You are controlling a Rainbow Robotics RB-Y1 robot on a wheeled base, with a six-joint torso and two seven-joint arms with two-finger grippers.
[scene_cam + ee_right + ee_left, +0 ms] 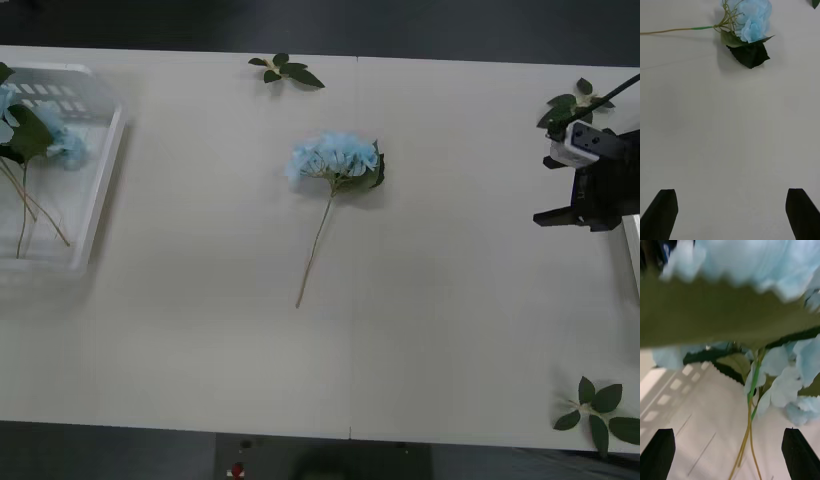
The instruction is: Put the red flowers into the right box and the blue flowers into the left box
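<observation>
**Lying loose at mid-table: one blue flower, both grippers spread and empty**

One blue flower (335,160) lies flat near the middle of the white table (200,350), bloom toward the far edge, stem running back toward the near edge. Large green leaf tucked against the bloom on its right side.

Right gripper (730,213) hangs over bare tabletop, black fingers (662,213) wide apart, nothing between them. Same flower ahead of it, well apart. In the front view the right arm (595,180) sits at the table's right edge.

Left gripper (730,453) hovers inside the left box (100,190), fingers parted and holding nothing. Close before it: pale blue flowers in the box (790,390), stems crossing on the box floor.

Right box rim (633,250) is just visible at the right edge. Loose green leaf sprigs (285,70) lie on the table's far edge and right corners.
</observation>
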